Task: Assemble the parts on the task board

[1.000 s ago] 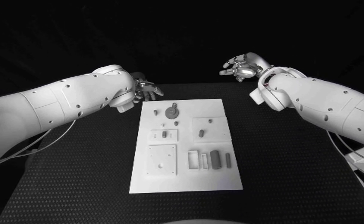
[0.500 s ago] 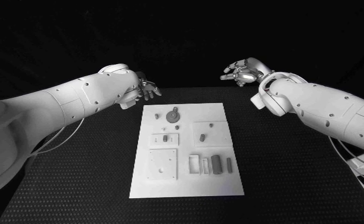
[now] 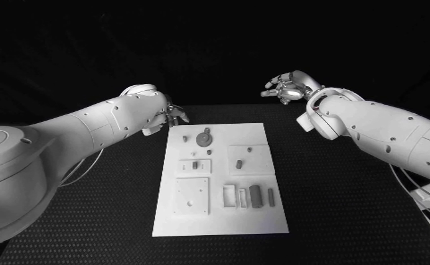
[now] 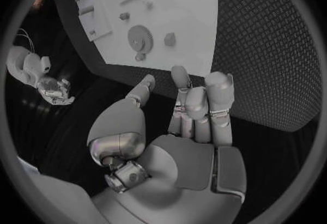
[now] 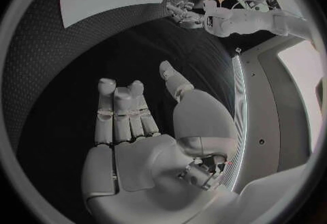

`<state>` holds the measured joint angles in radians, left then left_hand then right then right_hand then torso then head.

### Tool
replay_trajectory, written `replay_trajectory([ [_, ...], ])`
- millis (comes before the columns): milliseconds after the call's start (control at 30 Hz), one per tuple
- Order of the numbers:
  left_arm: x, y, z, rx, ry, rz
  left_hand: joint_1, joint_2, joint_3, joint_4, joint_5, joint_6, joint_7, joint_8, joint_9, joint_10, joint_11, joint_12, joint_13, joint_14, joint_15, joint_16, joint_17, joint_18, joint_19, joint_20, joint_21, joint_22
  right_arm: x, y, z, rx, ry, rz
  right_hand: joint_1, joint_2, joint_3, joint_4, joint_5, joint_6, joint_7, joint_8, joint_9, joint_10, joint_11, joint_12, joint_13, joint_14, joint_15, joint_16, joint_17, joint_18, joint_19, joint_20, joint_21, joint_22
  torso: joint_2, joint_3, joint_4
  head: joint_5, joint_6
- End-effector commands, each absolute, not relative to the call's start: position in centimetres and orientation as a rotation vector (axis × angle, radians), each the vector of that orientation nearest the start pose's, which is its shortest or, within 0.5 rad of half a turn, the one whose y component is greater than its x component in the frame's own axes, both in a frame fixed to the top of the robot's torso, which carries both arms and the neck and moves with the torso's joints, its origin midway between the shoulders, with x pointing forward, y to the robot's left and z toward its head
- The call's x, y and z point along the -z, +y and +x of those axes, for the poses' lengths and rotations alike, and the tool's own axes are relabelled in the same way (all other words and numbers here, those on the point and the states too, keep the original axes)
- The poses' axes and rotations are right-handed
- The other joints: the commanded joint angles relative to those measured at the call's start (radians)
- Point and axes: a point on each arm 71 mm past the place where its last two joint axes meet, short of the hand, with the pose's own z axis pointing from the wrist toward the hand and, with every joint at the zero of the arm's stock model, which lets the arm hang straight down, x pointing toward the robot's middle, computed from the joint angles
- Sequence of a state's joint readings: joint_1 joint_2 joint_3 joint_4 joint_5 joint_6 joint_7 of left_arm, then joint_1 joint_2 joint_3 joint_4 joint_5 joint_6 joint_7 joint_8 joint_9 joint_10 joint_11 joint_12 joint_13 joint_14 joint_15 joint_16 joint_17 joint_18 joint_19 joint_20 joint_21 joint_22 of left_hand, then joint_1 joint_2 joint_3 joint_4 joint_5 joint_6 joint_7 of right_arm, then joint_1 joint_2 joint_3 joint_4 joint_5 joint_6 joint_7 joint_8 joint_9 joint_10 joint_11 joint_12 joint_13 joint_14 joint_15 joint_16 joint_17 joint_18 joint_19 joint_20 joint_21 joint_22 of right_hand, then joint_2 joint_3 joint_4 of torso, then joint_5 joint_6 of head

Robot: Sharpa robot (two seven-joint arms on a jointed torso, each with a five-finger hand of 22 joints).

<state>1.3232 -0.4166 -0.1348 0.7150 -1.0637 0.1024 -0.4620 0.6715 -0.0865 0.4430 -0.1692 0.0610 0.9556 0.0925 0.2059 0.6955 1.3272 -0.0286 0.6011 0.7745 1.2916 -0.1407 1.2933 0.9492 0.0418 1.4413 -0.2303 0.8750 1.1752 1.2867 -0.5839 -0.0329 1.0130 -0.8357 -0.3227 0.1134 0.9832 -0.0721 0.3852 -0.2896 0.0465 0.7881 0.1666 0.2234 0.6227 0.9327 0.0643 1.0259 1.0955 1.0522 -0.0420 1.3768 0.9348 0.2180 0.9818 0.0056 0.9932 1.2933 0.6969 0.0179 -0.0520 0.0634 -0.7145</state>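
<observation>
Both hands are empty, fingers apart. My left hand point(image 3: 170, 114) is hovering just off the far left corner of the task board point(image 3: 260, 215), fingertips point(image 4: 219, 83) pointing toward it over bare table. My right hand point(image 3: 288, 88) is hanging higher and farther back, well apart from the board's far right corner, fingers loosely spread.

Board is lying flat with its long axis running away from my fingers, back toward my body. Parts are sitting loose on it: the round disc part point(image 3: 205, 137) is nearest my left fingers, just inside that far corner, with a small peg point(image 3: 186, 137) beside it. Farther from the fingers, a dark block point(image 3: 239, 164) is sitting on a square plate, and an oblong part point(image 3: 255, 194) is lying among the slots at the near end, long axis along the board.

Judging it: nothing is assembled yet, and the left hand is the nearer one, so it's the natural pick for the disc, a short reach down and inward.

Table point(image 3: 358, 215) is black and textured. Room beyond is dark.
</observation>
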Motion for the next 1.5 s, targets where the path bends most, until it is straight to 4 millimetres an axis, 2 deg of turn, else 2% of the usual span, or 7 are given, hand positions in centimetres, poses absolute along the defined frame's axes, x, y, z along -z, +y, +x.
replay_trajectory([
  [33,21.6,24.7,60.8,0.078,2.152,-0.388,-0.021,-0.008,-0.004,0.016,-0.009,-0.008,-0.002,-0.005,-0.001,-0.004,0.004,-0.001,-0.002,-0.004,0.005,-0.006,-0.001,0.159,-0.005,-0.004,-0.004,-0.001,15.9,-22.1,58.6,-0.862,1.566,0.398,-0.002,0.007,-0.007,0.0,0.001,-0.004,0.01,-0.006,0.001,-0.005,0.0,0.006,-0.001,-0.008,-0.002,0.005,-0.001,0.044,-0.001,0.006,-0.005,0.001,0.002,-0.0007,-0.0013,0.0,0.001],
  [167,22.1,24.8,60.8,0.08,2.16,-0.402,-0.033,-0.016,-0.003,0.03,-0.011,-0.01,-0.002,-0.005,0.001,-0.005,0.004,0.0,-0.002,-0.006,0.005,-0.005,0.0,0.164,-0.007,-0.005,-0.005,0.0,15.9,-22.0,58.5,-0.864,1.567,0.397,-0.002,0.007,-0.007,0.0,0.001,-0.004,0.01,-0.006,0.002,-0.005,0.0,0.007,-0.002,-0.008,-0.002,0.005,-0.001,0.044,-0.001,0.006,-0.006,0.001,0.003,-0.0011,-0.0029,-0.004,0.003],
  [400,22.6,24.5,60.7,0.083,2.186,-0.396,-0.024,-0.007,0.006,0.034,-0.009,-0.004,-0.004,-0.001,0.004,-0.005,0.002,0.004,-0.002,-0.005,0.003,-0.003,0.001,0.168,-0.006,-0.005,-0.002,0.004,15.9,-22.0,58.5,-0.865,1.568,0.397,-0.002,0.007,-0.007,-0.001,0.001,-0.004,0.01,-0.007,0.002,-0.005,0.0,0.007,-0.002,-0.008,-0.002,0.005,-0.002,0.044,-0.001,0.006,-0.006,0.001,0.005,-0.0022,-0.0057,-0.004,0.004],
  [633,23.3,24.3,60.4,0.09,2.219,-0.385,-0.011,0.007,0.011,0.03,-0.004,0.005,-0.006,0.004,0.007,-0.006,0.0,0.008,-0.003,-0.005,0.002,-0.001,0.002,0.169,-0.006,-0.004,0.002,0.008,15.9,-21.9,58.5,-0.865,1.569,0.397,-0.001,0.007,-0.007,-0.001,0.001,-0.004,0.01,-0.007,0.002,-0.006,0.0,0.007,-0.003,-0.008,-0.002,0.005,-0.002,0.044,-0.001,0.006,-0.006,0.001,0.005,-0.0019,-0.0037,-0.007,-0.001],
  [967,24.2,24.0,60.0,0.094,2.264,-0.372,0.01,0.031,0.01,0.005,0.064,0.017,-0.008,0.009,0.008,-0.007,-0.001,0.015,-0.008,-0.005,0.001,0.002,0.002,0.165,-0.007,-0.003,0.011,0.019,15.9,-22.0,58.5,-0.865,1.569,0.397,-0.001,0.007,-0.007,-0.001,0.001,-0.004,0.01,-0.007,0.002,-0.006,0.0,0.007,-0.003,-0.008,-0.002,0.006,-0.002,0.044,-0.001,0.006,-0.006,0.001,0.004,-0.0018,-0.0028,-0.008,-0.003],
  [1200,24.3,23.9,59.9,0.105,2.271,-0.371,0.011,0.032,0.008,0.002,0.067,0.017,-0.008,0.008,0.008,-0.007,-0.001,0.016,-0.008,-0.005,0.001,0.003,0.002,0.165,-0.007,-0.003,0.012,0.02,15.9,-21.9,58.5,-0.866,1.57,0.397,-0.001,0.008,-0.007,-0.001,0.001,-0.003,0.01,-0.007,0.002,-0.006,0.0,0.008,-0.004,-0.008,-0.002,0.006,-0.002,0.044,-0.001,0.006,-0.006,0.001,0.004,-0.0017,-0.0042,-0.009,-0.005],
  [1500,24.4,23.7,59.8,0.113,2.279,-0.367,0.023,0.052,0.008,-0.013,0.075,0.026,-0.009,0.012,0.009,-0.007,-0.002,0.019,-0.011,-0.005,0.0,0.004,0.001,0.163,-0.007,-0.002,0.015,0.024,15.9,-22.0,58.5,-0.865,1.571,0.397,-0.001,0.008,-0.007,-0.001,0.001,-0.003,0.01,-0.007,0.002,-0.006,0.0,0.008,-0.004,-0.008,-0.002,0.006,-0.003,0.044,-0.001,0.006,-0.006,0.001,0.004,-0.0012,-0.0035,-0.009,-0.005],
])
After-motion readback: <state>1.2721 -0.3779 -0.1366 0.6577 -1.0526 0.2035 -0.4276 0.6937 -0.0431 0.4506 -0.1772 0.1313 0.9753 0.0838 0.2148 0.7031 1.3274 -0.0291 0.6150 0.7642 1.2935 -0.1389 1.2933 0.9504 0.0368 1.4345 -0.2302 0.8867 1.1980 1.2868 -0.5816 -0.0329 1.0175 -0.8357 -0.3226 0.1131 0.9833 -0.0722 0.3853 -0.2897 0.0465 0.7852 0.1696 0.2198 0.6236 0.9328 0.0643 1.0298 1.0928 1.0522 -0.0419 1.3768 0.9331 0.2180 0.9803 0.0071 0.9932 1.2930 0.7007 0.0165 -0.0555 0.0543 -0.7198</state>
